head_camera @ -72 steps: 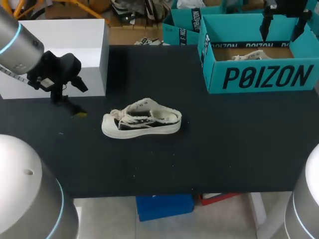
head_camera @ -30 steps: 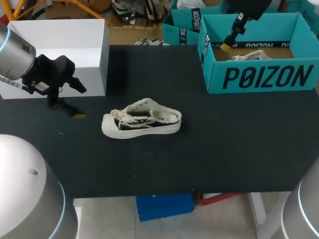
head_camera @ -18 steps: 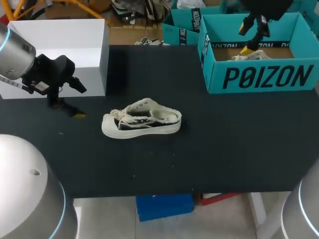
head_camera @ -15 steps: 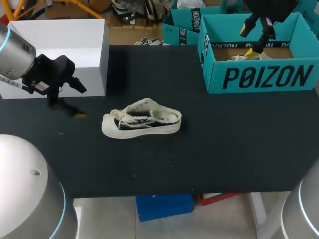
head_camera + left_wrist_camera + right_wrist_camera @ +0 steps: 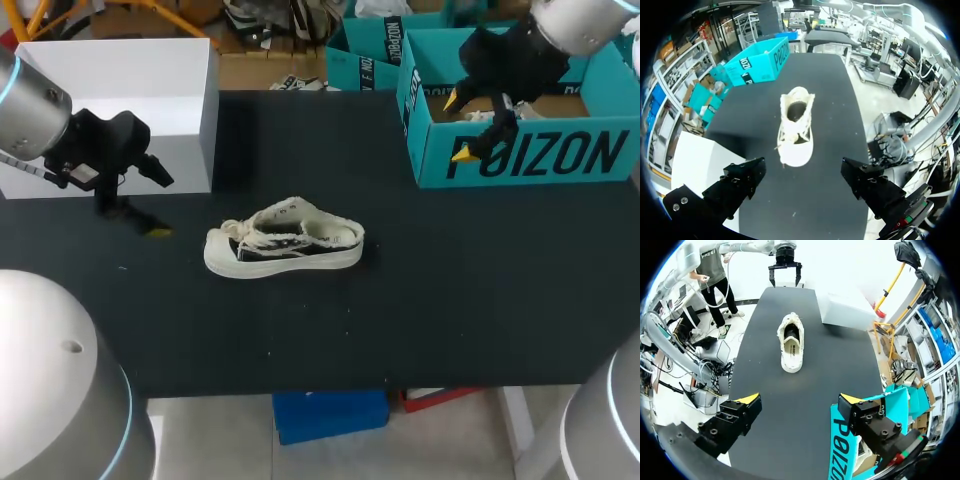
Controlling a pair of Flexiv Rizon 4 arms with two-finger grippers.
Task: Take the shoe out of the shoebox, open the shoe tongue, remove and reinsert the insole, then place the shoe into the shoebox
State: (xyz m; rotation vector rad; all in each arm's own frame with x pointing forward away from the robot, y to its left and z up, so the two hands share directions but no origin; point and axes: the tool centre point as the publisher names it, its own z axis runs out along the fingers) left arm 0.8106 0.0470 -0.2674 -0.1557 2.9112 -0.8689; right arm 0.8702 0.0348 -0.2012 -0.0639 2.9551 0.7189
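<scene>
The shoe (image 5: 285,240) stands on its sole near the middle of the desk (image 5: 450,300), outside of the shoebox (image 5: 560,175), so I judge the first step as done and the tongue as the next one. Its long axis runs across the desk, from my left side to my right side. The toe and the laces point toward my left arm, and the heel with the open collar points toward my right arm.

My left pincer (image 5: 802,175) is the nearer one. It hangs well above the desk, just beyond the toe and in front of the white box (image 5: 110,70). In its wrist view the shoe lies straight ahead, toe first, in one line with the gap between the fingers. The fingers stand wide apart and hold nothing.

My right pincer (image 5: 456,128) is well apart from the heel, at the near left corner of the shoebox and in front of its wall. It is also spread wide and it is empty. Its wrist view too looks along the shoe's length, only from farther away.

I think the left arm can come onto the laces with a short move along the axis. The right arm must first cross the free part of the desk to steady the heel.
</scene>
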